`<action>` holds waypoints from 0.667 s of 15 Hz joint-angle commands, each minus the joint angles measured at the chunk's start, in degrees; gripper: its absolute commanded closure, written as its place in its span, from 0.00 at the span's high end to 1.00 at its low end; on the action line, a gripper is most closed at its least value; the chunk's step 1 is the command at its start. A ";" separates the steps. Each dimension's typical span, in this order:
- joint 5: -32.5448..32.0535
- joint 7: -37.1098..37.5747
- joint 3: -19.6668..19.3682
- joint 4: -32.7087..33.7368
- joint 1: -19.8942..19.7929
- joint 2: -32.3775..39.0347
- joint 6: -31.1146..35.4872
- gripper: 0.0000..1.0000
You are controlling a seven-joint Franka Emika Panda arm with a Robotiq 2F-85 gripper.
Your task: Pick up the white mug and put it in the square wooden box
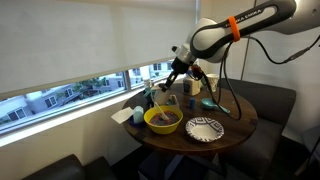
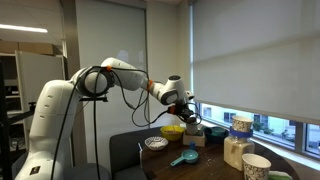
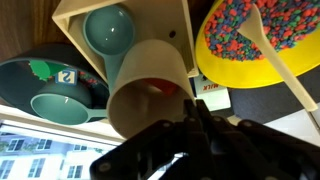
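Observation:
In the wrist view my gripper is shut on the rim of the white mug, a small cream cup held upright with its opening towards the camera. The mug hangs over the square wooden box, which holds a teal measuring cup. In both exterior views the gripper hovers above the round table; the mug itself can be made out in the second.
A yellow bowl of coloured pieces with a wooden spoon sits beside the box. A teal bowl lies on its other side. A patterned plate, a striped jar and a carton crowd the table.

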 commanded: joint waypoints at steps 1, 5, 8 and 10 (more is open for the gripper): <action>-2.87 2.96 1.64 3.79 -1.39 1.48 -4.90 0.04; -6.55 4.43 1.19 5.29 -1.37 1.40 -9.40 0.32; -6.45 4.81 1.51 5.92 -1.85 1.07 -8.85 0.36; -4.29 3.55 2.15 6.19 -2.46 0.19 -7.57 0.50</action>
